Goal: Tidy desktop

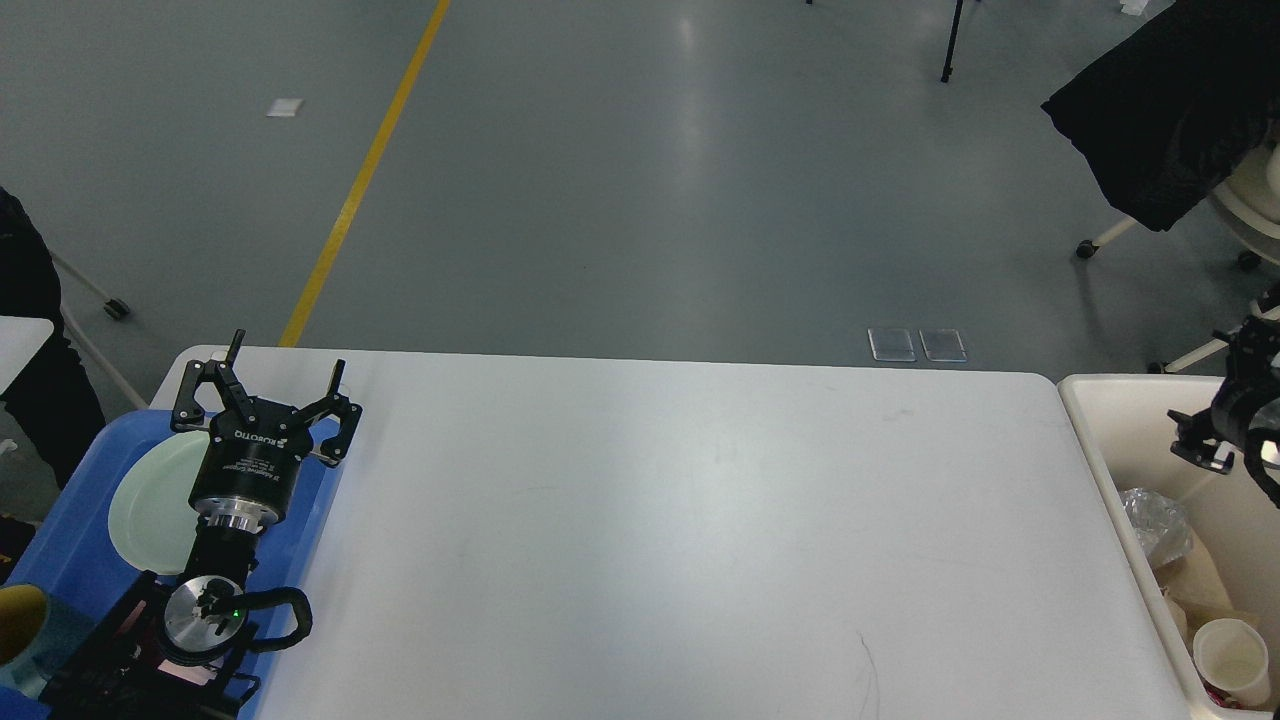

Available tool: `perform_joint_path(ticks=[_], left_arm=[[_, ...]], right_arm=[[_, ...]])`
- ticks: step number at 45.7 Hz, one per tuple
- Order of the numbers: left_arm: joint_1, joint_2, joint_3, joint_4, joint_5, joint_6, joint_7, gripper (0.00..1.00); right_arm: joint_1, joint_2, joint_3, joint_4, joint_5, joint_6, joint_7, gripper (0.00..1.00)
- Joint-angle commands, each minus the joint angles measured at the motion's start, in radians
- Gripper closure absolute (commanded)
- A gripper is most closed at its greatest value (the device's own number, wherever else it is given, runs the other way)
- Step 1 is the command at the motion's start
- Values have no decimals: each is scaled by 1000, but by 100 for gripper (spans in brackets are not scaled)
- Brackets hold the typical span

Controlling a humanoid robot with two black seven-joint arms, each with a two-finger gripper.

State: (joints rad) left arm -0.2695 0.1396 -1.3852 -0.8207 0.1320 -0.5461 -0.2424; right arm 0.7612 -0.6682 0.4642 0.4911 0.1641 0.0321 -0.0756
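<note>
The white desktop (680,520) fills the middle of the head view and its surface is bare. My left gripper (288,356) is open and empty, above the far end of the blue tray (70,540) at the desktop's left edge. My right gripper (1232,410) shows small and dark at the right edge, above the cream-white bin (1100,450). Its fingers cannot be told apart and part of it is cut off by the view's edge.
A pale green plate (150,500) lies in the blue tray, with a yellow-and-teal cup (20,620) at its near end. The bin holds crumpled foil (1155,520), cardboard and a white paper cup (1232,655). A black-draped chair (1170,110) stands at the far right.
</note>
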Motion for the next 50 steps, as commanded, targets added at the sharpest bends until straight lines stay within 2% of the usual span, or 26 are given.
perform_joint_path(ticks=[1, 3, 6, 11, 17, 20, 29, 35, 42, 50], left_arm=[[1, 0, 0, 0, 0, 0, 0, 4], [1, 0, 0, 0, 0, 0, 2, 4], [1, 0, 0, 0, 0, 0, 0, 4], [1, 0, 0, 0, 0, 0, 0, 4], [1, 0, 0, 0, 0, 0, 0, 4], [1, 0, 0, 0, 0, 0, 0, 4], [1, 0, 0, 0, 0, 0, 0, 4], [1, 0, 0, 0, 0, 0, 0, 4], [1, 0, 0, 0, 0, 0, 0, 4], [1, 0, 0, 0, 0, 0, 0, 4]], right_arm=[[-46, 7, 288, 118, -6, 2, 3, 0], [-81, 22, 364, 153, -14, 6, 14, 0], [-131, 58, 436, 224, -20, 23, 60, 0], [-230, 130, 487, 302, -61, 29, 178, 0], [-328, 223, 543, 330, -201, 29, 328, 0], [-382, 265, 602, 342, -262, 40, 379, 0], [-488, 292, 722, 399, -281, 250, 407, 0], [-493, 292, 722, 409, -291, 238, 411, 0], [-496, 292, 722, 463, -314, 123, 454, 0], [-499, 299, 723, 488, -319, 120, 482, 0]])
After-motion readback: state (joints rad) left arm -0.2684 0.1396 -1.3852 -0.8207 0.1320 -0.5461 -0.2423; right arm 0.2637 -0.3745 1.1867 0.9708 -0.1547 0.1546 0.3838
